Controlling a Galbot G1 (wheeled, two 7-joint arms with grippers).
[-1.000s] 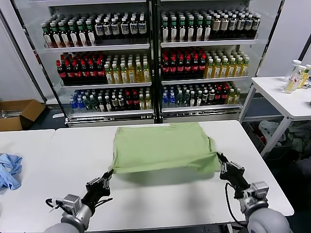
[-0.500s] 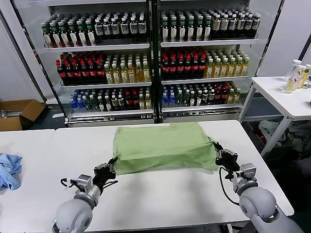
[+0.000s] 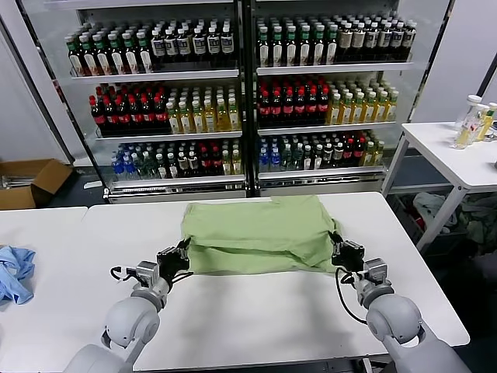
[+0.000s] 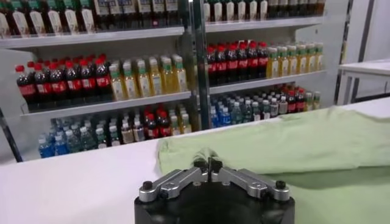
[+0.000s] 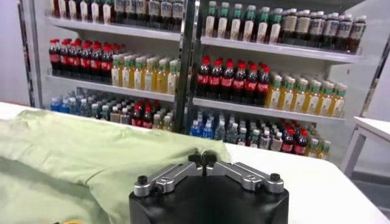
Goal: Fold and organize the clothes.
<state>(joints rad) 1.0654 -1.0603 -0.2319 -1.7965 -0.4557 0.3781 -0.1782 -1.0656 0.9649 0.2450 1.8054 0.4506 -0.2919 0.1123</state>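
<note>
Shirt (image 3: 260,233) lies on the white table (image 3: 256,318), back of centre, with its near hem lifted and carried toward the collar end. Left gripper (image 3: 180,255) is at the near-left corner, right gripper (image 3: 337,250) at the near-right corner. In both wrist views the fingers are pressed together, with green fabric at the tips; I judge each is pinching a hem corner.

Risks from here:
- Uneven travel of the two arms would skew the fold line; the raised edge already sags between the grips.
- A thin pinch on soft fabric may slip, so that one corner drops and the fold collapses on that side.
- Pulling too far may drag the lower layer along the table, or off its far edge.
- Letting go before the hem lies flat would leave a bunched ridge.

Hard to make out:
- The fingertips sit against the fabric, so how much cloth each holds cannot be told.
- Collar, buttons and print are not visible; which face is up cannot be told.
- Part of the lower layer is hidden behind the raised fold.
- Blue cloth (image 3: 14,272) at the left of the neighbouring table is cut off by the frame edge.
</note>
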